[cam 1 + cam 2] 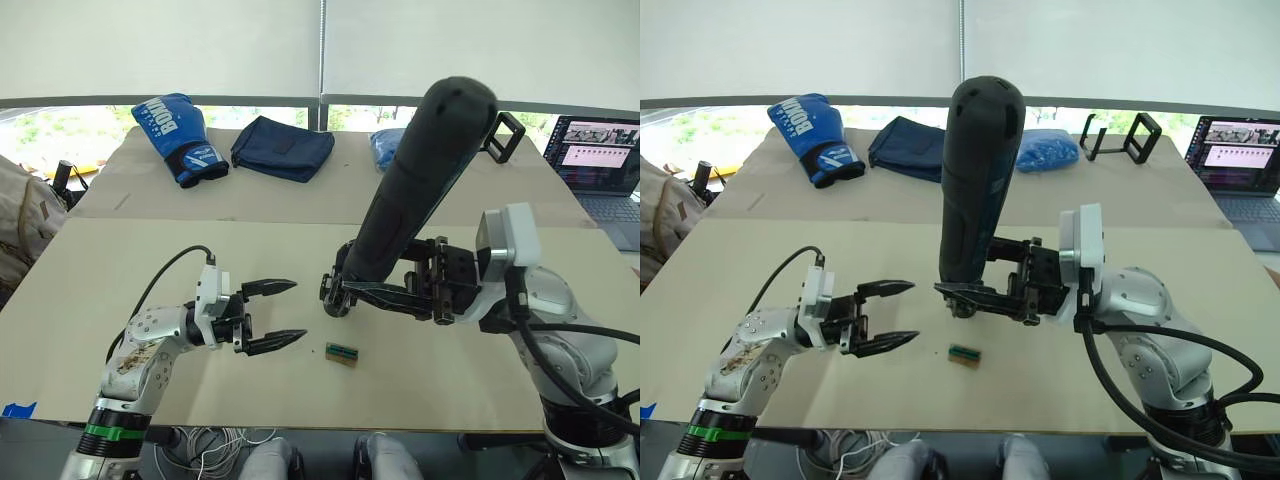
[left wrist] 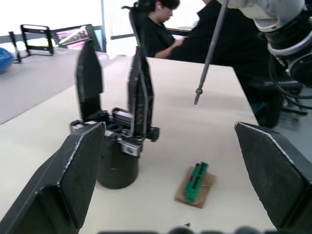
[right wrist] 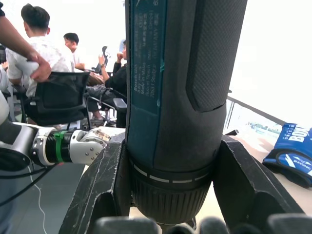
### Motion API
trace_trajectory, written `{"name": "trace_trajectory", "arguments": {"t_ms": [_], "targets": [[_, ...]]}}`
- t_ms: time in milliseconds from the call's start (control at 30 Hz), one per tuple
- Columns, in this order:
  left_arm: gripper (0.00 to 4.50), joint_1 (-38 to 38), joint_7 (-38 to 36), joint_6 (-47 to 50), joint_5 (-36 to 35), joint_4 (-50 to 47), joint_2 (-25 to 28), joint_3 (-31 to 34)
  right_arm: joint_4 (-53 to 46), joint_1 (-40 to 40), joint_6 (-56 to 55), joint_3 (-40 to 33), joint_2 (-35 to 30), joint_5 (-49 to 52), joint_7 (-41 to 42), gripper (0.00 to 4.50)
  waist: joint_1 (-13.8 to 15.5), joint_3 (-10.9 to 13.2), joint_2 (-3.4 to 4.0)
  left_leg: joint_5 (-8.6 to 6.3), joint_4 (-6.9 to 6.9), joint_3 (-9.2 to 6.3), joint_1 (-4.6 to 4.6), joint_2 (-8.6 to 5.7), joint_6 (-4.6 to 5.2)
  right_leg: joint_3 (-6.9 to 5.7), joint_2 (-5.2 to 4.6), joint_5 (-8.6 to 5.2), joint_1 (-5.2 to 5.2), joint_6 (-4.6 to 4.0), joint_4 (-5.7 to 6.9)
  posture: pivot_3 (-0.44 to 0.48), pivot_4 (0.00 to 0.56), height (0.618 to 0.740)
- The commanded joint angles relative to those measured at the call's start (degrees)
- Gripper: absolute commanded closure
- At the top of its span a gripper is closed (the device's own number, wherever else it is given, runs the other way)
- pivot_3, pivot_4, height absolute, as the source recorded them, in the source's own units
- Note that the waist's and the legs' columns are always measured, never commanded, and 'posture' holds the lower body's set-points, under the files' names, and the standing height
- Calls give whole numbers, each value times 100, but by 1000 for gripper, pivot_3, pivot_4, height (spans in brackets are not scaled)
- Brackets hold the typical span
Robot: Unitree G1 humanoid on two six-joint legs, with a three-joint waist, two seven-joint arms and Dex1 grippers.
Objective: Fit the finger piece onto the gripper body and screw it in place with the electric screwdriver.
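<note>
Right gripper (image 1: 965, 297) squeezes the big electric screwdriver (image 1: 975, 180) standing up, while the left gripper (image 1: 902, 313) is wide open near the gripper body (image 2: 119, 146).

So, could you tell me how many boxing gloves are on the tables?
1. A blue boxing glove lies on the far table, at the robot's left, beside a dark blue pouch. Others may lie outside the pictures.

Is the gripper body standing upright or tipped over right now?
Upright. The gripper body stands on its round base on the table, both black fingers pointing up, in front of the open left gripper fingers.
</note>
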Motion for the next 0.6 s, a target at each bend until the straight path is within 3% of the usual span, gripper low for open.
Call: {"name": "trace_trajectory", "arguments": {"t_ms": [33, 167, 600], "targets": [[30, -208, 394, -557, 828, 570, -4, -156, -210, -202, -16, -300, -89, 247, -72, 2535, 9, 0, 0, 0, 0, 2, -1, -1, 0, 0, 3, 0, -1, 0, -1, 0, 150, 740], [30, -437, 774, -717, 1583, 1089, -81, -560, -185, -213, -13, -294, -119, 235, -73, 2535, 10, 0, 0, 0, -1, 4, -2, -2, 0, 1, 11, 1, 1, 1, -4, 0, 150, 740], [30, -942, 1430, -591, 2221, 1782, -953, -1226, -212, -90, -36, -378, -216, 220, -114, 2535, 8, 2, -3, 0, 1, 4, -3, -1, 0, 2, 11, 1, 0, 2, -1, 0, 150, 740]]}}
